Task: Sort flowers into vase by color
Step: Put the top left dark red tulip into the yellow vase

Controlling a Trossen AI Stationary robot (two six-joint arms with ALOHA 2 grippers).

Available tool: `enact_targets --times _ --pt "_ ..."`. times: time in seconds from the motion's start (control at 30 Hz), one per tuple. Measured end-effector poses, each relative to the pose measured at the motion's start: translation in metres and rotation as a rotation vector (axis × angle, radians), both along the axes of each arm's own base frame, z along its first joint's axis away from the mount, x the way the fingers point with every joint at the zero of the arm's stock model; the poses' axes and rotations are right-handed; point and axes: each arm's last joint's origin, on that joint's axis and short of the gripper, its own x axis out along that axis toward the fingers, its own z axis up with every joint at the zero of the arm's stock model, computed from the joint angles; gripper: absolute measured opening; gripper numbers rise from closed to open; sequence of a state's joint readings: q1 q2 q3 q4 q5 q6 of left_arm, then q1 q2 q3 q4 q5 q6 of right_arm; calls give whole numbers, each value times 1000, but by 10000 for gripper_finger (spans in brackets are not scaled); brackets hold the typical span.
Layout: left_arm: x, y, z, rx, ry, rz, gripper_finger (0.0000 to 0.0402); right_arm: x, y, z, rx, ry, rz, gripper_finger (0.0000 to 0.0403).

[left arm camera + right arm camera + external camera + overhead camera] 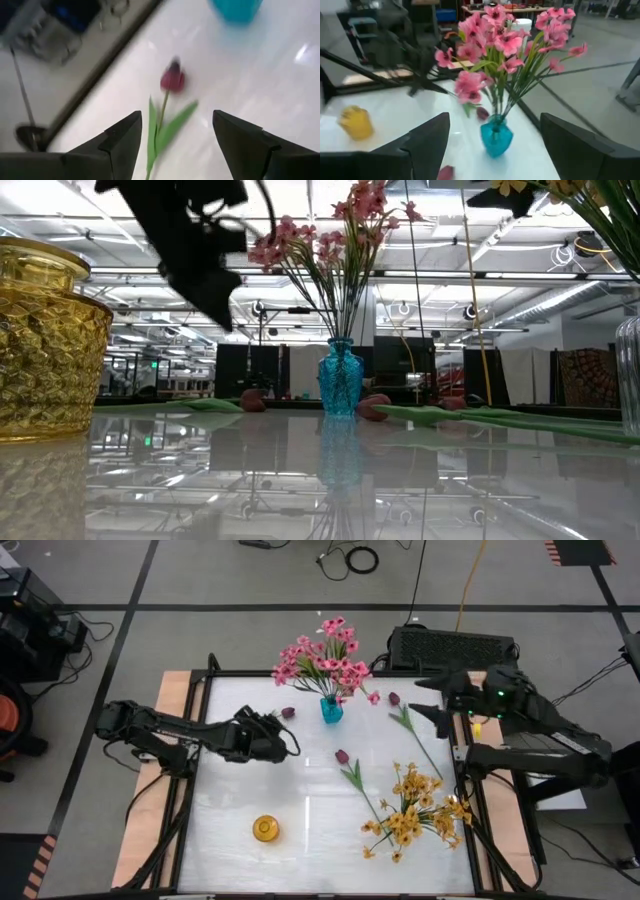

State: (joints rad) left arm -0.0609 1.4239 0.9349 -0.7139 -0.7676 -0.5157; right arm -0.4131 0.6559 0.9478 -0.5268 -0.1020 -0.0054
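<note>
Hovering over the white table (300, 840), my left gripper (281, 736) has its fingers spread apart with nothing between them. Just ahead of its tips lies a dark purple tulip (172, 80), its green stem running back toward the gap between my fingers without touching either. My right gripper (428, 716) is off at the opposite edge, fingers (427, 137) wide and empty too, facing the blue vase (496, 136) that stands upright and holds the pink flowers (507, 42). Two more tulips (343, 757) lie flat on the table between my grippers, one near my right gripper. The yellow flowers (412, 812) stand in a clear glass vase below my right arm, and the yellow vase (265, 829) stands empty, well apart from both grippers.
</note>
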Motion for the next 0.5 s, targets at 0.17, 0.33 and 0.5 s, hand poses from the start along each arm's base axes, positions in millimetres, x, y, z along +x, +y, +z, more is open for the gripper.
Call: enact_targets --times 0.17,0.33,0.5 --pt "-12 30 -19 -178 78 77 250 -10 7 -5 66 39 7 302" --pt "-27 53 -35 -322 148 120 250 -8 9 -16 89 96 32 302" --pt "-36 68 -42 -388 214 80 250 2 7 -34 100 97 47 302"
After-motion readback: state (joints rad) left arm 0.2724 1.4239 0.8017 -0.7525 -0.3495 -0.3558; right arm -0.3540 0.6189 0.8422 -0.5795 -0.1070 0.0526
